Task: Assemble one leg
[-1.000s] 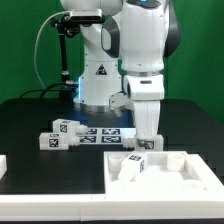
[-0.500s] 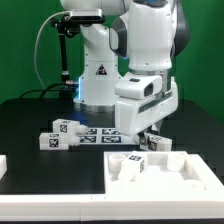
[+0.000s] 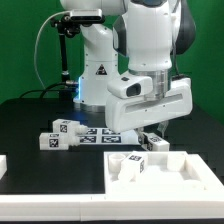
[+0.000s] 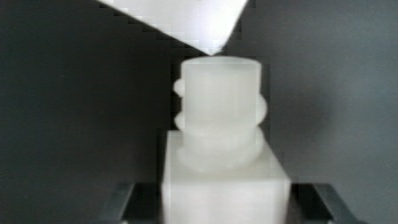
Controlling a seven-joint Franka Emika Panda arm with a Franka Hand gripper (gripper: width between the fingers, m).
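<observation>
My gripper [image 4: 222, 206] is shut on a leg [image 4: 221, 120], a white post whose rounded, ridged end points away from the wrist camera. Dark fingers [image 4: 143, 200] press both of its sides. A corner of the white marker board shows just beyond the leg's tip without touching it. In the exterior view the gripper [image 3: 152, 134] hangs under the twisted hand, just above the panel's [image 3: 165, 180] far edge, and the held leg's tagged block shows plainly there. Other tagged legs [image 3: 60, 135] lie on the table to the exterior view's left.
The marker board [image 3: 105, 132] lies behind the panel, in front of the arm's base. A small tagged piece [image 3: 134, 160] sits on the panel's far left part. Another white part [image 3: 3, 165] shows at the exterior view's left edge.
The hand has twisted well round, still pointing down, above the panel's far edge, turning the held leg with it. The loose legs and the panel have not moved.
</observation>
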